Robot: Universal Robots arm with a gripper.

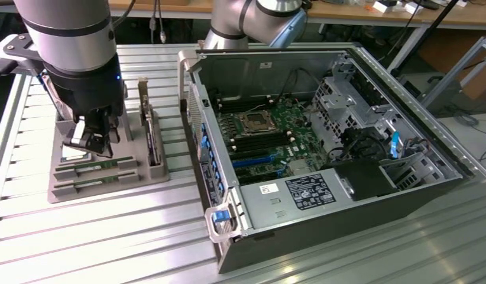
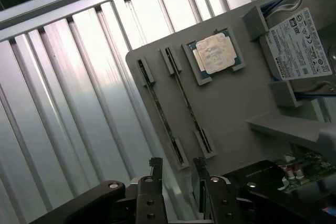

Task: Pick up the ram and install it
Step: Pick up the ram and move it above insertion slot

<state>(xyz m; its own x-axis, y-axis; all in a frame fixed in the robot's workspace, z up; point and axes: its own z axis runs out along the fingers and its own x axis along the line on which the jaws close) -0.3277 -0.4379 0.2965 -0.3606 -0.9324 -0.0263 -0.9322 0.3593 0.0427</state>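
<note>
Two ram sticks stand on edge in slots of a grey holder tray (image 2: pixel 236 108). In the wrist view they are thin dark strips, one ram stick (image 2: pixel 160 114) lying nearer my fingers than the other ram stick (image 2: pixel 188 100). My gripper (image 2: pixel 177 174) hangs above the tray, open, with nothing between its fingers (image 2: pixel 156 170). The end of the nearer stick lies just ahead of the gap. In the exterior view the gripper (image 1: pixel 91 142) hovers over the tray (image 1: pixel 109 189) at that view's left, with the ram sticks (image 1: pixel 96 170) just in front of it.
A square silver processor (image 2: pixel 215 53) and a hard drive (image 2: pixel 299 43) with a white label share the tray. An open computer case (image 1: pixel 322 231) lies at the exterior view's right, its green motherboard (image 1: pixel 266 133) exposed. Everything rests on a ribbed metal table (image 1: pixel 93 236).
</note>
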